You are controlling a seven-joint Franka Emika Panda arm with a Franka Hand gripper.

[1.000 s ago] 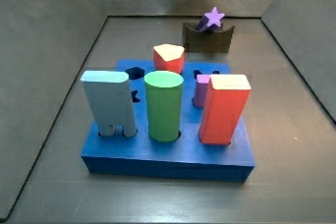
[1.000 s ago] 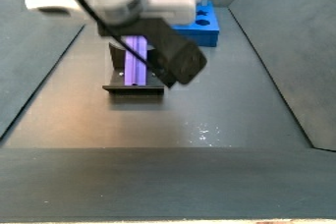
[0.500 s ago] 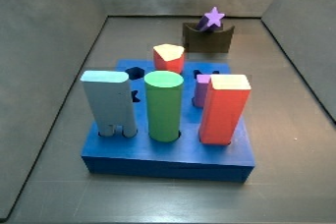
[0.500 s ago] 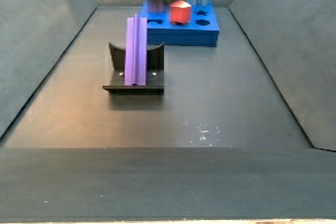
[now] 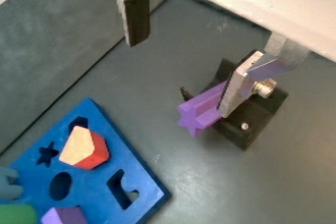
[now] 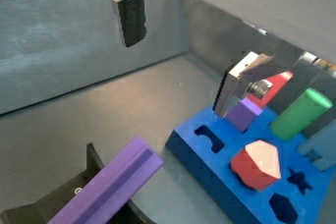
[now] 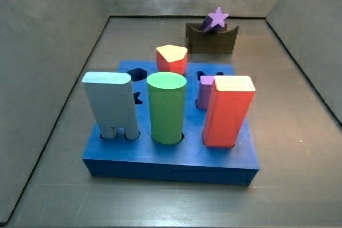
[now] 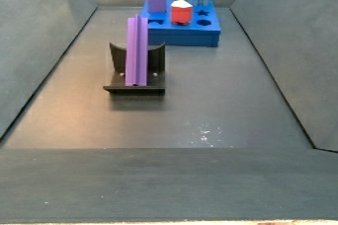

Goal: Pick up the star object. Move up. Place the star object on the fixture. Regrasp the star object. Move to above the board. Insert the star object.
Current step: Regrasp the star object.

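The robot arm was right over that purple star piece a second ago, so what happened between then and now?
The gripper has let go and risen clear: it was over the fixture a second ago and is gone from both side views now. In the wrist views its fingers hang open and empty high above the floor. The star object stays at a slant on the fixture, and the blue board with its pieces is unchanged.

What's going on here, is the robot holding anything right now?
No. The gripper is open and empty, raised out of both side views and seen only in the wrist views. The purple star object stands on the fixture, leaning against its upright bracket. The blue board already holds several other pieces, among them a green cylinder and a red block, and its star-shaped hole is still empty.
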